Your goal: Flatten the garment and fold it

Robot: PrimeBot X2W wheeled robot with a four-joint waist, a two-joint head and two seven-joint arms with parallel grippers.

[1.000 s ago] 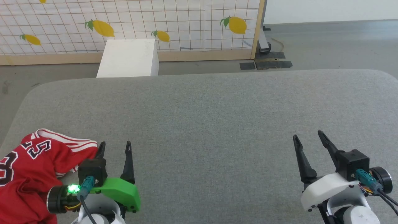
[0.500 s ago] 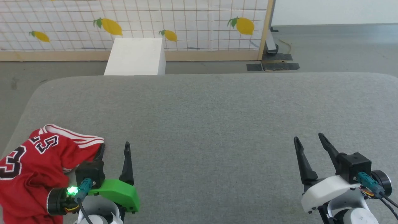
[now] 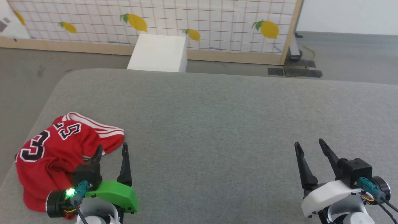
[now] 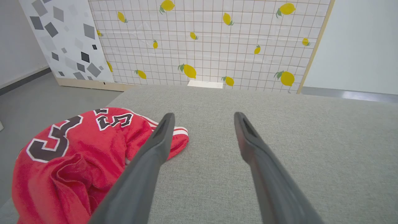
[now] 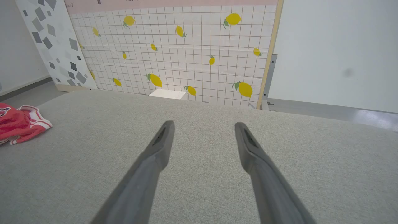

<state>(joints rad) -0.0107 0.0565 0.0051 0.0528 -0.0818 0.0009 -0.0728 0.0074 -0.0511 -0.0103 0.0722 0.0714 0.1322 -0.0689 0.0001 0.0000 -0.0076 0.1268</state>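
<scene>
Head view: the left gripper (image 3: 112, 145) stands wide open and empty, one finger just beside the crumpled red garment (image 3: 53, 146) at the near left corner of the grey padded surface (image 3: 217, 124). The right gripper (image 3: 308, 142) gapes empty, near right. Beyond, a white box (image 3: 158, 53) stands before a lemon-print screen (image 3: 217, 18).

Left wrist view: whether that finger touches the garment, I cannot tell.

Right wrist view: the garment lies far left.

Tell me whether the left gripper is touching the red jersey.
Cannot tell. In the head and left wrist views one finger of the open left gripper overlaps the jersey, but neither shows contact or a gap.
</scene>
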